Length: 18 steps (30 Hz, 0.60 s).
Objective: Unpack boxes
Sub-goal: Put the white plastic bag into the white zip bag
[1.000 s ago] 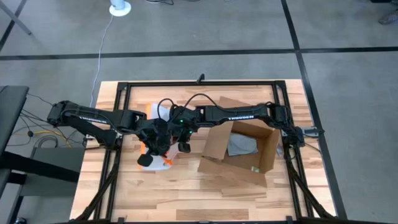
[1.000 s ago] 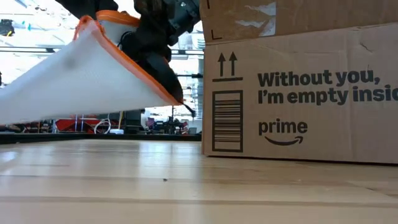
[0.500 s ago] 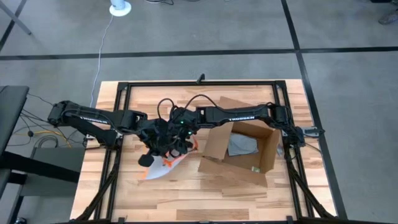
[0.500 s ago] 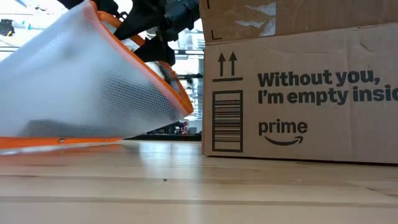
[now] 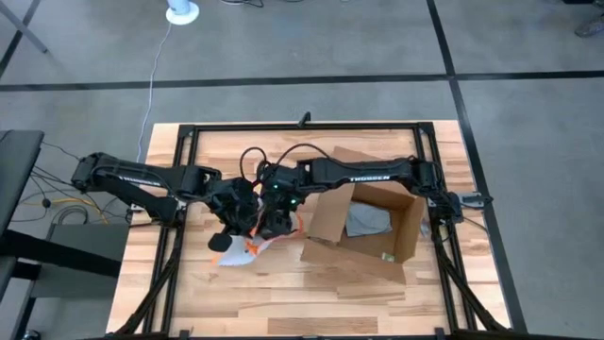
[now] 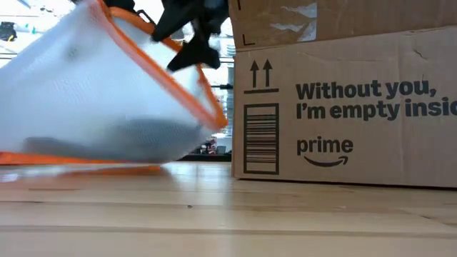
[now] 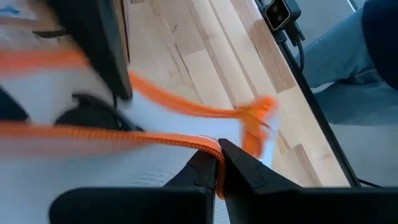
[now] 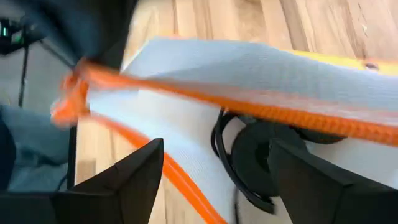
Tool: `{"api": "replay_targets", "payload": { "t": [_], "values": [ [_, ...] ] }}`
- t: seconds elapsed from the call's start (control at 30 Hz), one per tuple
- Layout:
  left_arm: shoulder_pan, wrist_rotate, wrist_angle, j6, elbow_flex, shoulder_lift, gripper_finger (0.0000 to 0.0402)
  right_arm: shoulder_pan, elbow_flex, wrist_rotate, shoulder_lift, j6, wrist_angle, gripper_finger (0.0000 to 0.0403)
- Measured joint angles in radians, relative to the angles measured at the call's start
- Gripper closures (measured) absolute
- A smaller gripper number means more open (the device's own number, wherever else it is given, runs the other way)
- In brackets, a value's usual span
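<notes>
Orange-edged mesh pouch (image 5: 247,251) now lowered beside box (image 5: 363,224), mid-bench; pinched by left gripper (image 7: 219,167), released from spread right gripper (image 8: 211,180). Nearly unpacked.

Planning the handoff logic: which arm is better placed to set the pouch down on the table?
Left, likely. The left gripper is shut on the pouch's orange edge; the right gripper is open beside it, holding nothing.

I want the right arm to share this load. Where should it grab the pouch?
Probably the orange edge band of the pouch, approached from the cardboard box side: it's a thin, firm strip spanning the open right gripper. The left gripper already pinches the band.
</notes>
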Motion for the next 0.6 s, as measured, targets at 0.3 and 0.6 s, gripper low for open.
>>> {"api": "replay_targets", "payload": {
  "t": [0.3,0.6],
  "values": [
    [0.022,-0.117,-0.079,-0.128,0.012,-0.056,0.0402,-0.024,0.178,0.035,-0.060,-0.094,-0.521,0.0133],
    [0.038,-0.186,-0.107,-0.249,0.012,-0.070,0.0402,-0.022,0.174,0.159,-0.145,-0.134,-0.680,0.0133]
  ]
}}
